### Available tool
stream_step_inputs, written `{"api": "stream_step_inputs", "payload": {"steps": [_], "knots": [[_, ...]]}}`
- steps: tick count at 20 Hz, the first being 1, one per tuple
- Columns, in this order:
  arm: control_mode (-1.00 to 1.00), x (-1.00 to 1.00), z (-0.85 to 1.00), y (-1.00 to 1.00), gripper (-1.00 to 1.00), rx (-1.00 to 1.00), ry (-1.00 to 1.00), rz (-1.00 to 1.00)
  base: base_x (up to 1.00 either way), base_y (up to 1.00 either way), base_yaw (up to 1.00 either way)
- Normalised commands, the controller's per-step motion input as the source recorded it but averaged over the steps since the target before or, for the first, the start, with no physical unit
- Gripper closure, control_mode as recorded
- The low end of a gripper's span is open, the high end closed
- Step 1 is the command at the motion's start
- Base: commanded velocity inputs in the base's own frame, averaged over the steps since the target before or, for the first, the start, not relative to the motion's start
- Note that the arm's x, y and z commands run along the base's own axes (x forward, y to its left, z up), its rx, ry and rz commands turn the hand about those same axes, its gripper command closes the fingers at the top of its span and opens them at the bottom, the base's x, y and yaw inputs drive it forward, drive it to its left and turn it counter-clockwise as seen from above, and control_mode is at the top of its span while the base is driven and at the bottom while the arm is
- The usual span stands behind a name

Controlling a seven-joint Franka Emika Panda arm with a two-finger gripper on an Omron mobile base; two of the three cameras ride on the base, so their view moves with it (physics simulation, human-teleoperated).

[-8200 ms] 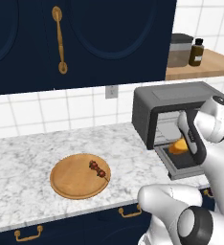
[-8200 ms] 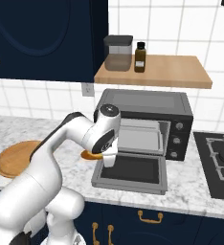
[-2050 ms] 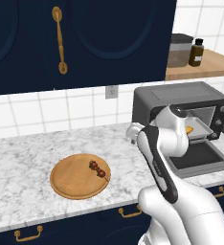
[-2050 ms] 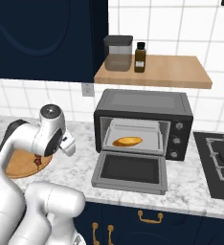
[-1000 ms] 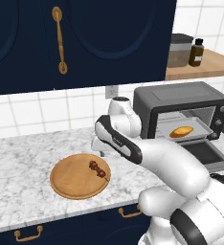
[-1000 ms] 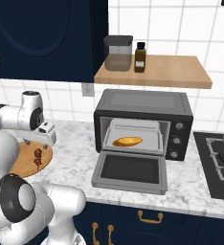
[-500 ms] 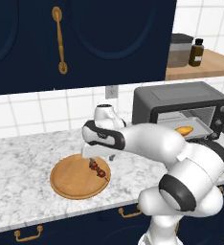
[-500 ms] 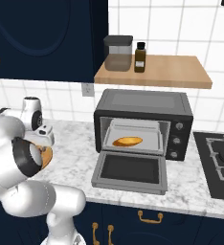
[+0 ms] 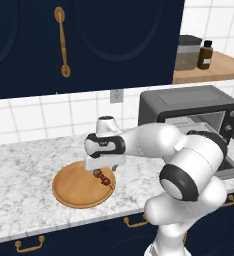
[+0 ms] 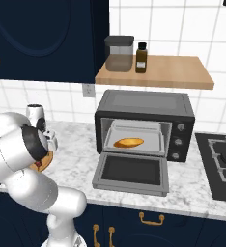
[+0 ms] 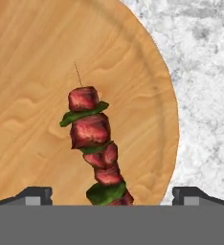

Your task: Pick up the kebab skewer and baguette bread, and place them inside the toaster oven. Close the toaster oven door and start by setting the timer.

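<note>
So the kebab skewer (image 11: 95, 146) is lying flat on a round wooden plate (image 9: 76, 190), toward the plate's right edge as seen from the left base camera. In the hand view its long axis runs pretty much straight away from the tool (image 11: 112, 194), with the bare thin stick tip at the far end. It's chunky dark red meat cubes with little green leafy bits wedged between them. The plate has visible wood grain and a shallow raised rim, and it sits on a white-grey marbled surface (image 9: 19, 170).

The tool hangs right over the near end of the skewer with its two dark fingertips (image 11: 35, 194) spread wide on either side, not touching or holding anything.

The baguette bread (image 10: 128, 142) is already inside the toaster oven (image 10: 148, 116), lying on the metal tray. It's a smooth golden-orange oval with its long axis running side to side across the opening. The toaster oven door (image 10: 132, 171) is dropped flat open, a dark grey frame around dark glass. The oven is a boxy dark grey thing with knobs down its right side.
</note>
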Motion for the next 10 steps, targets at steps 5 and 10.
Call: {"api": "stream_step_inputs", "payload": {"steps": [5,10], "knots": [[-1.0,-0.1,-0.38,0.0,-1.0,0.0,-0.19,0.03,0.0,0.0,0.0],[-1.0,-0.04,-0.22,0.0,-1.0,0.0,-0.08,0.02,0.0,0.0,0.0]]}}
